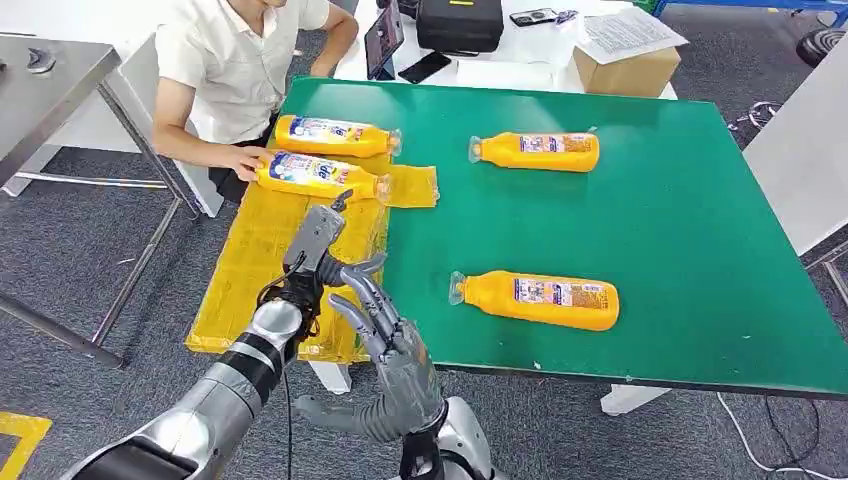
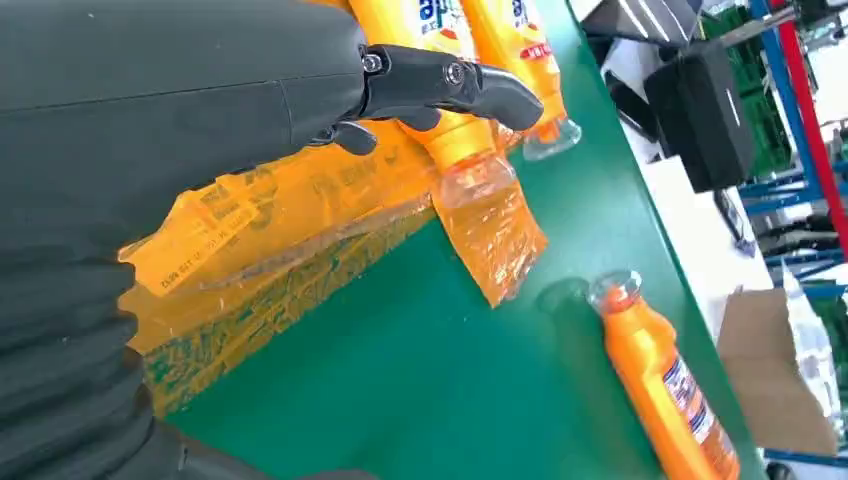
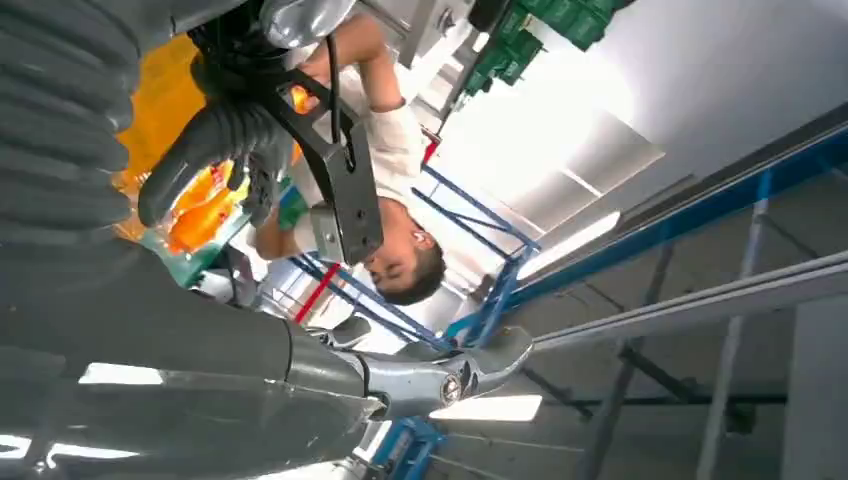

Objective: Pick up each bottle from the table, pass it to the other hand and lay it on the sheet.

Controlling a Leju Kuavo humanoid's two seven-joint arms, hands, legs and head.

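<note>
A: Which bottle do you grab next?
B: The near bottle, lying by the table's front edge. It looks smooth and slippery, so hold its fat middle.
A: And your hands?
B: Left hand over the yellow sheet and right hand are both empty, fingers apart. A person sits close at the far left corner

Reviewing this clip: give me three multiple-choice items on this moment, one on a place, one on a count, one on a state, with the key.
1. Where is the person's hand?
A. on a bottle on the yellow sheet
B. on the cardboard box
C. on the robot's arm

2. How many orange bottles lie on the bare green table, off the sheet?
A. one
B. two
C. four

3. What is the left robot hand holding?
A. a bottle
B. the sheet
C. nothing

Key: 1 A, the hand rests on the nearer sheet bottle; 2 B, the far table bottle and the near table bottle; 3 C, it hovers empty above the sheet.
</note>
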